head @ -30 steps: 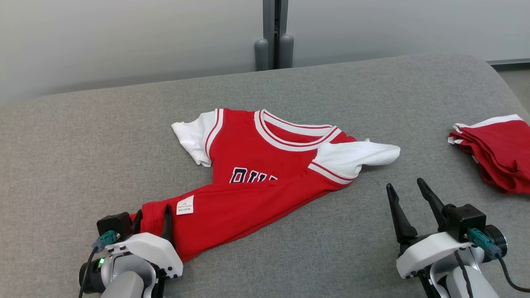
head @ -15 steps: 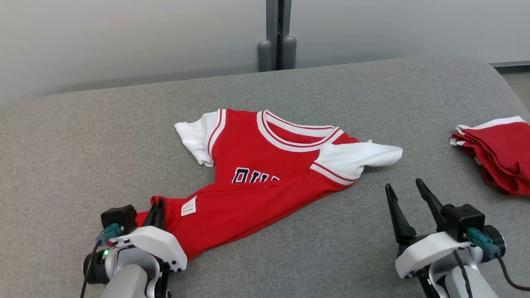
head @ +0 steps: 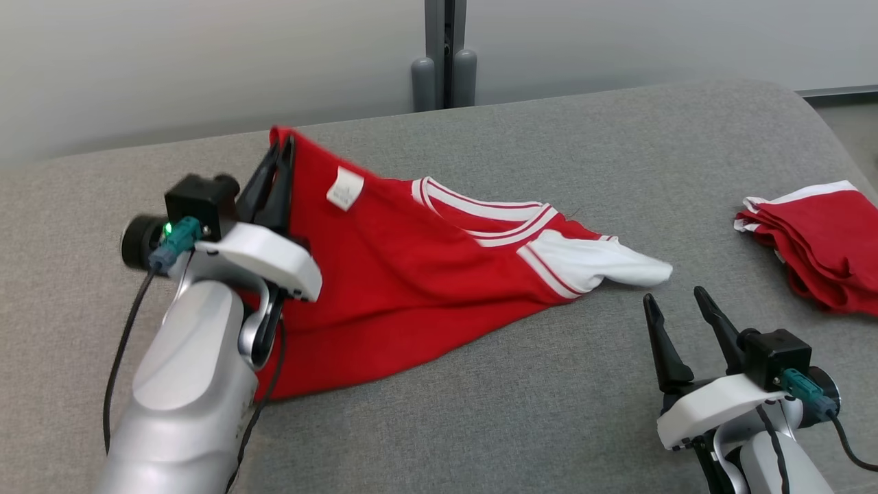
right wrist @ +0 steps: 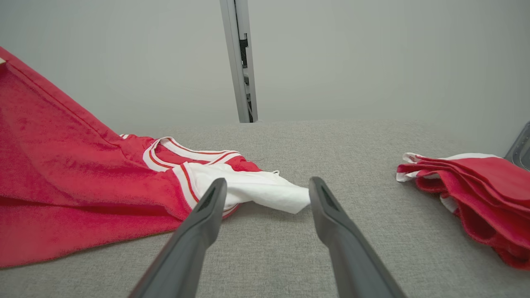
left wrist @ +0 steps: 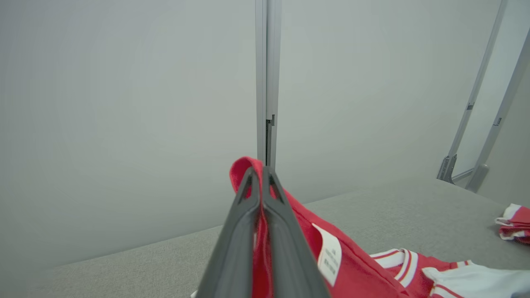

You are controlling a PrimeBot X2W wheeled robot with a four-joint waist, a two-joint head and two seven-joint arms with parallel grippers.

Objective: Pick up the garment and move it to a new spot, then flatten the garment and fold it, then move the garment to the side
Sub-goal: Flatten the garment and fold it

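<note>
Grey padded surface (head: 480,425), pale wall and metal post (head: 444,55) behind; left gripper (head: 281,145) holds up a corner of the red shirt (head: 411,274).
Left fingers pressed together, pinching the hem near the white tag (head: 345,188). That corner is off the surface; collar and white sleeve lie mid-surface. Right gripper (head: 673,296) spread wide, empty, just beside the sleeve. Red clothes pile (head: 816,247) at far right.

The left end effector (head: 274,161) has clamped shut on the garment's (head: 411,274) hem and lifted it high
</note>
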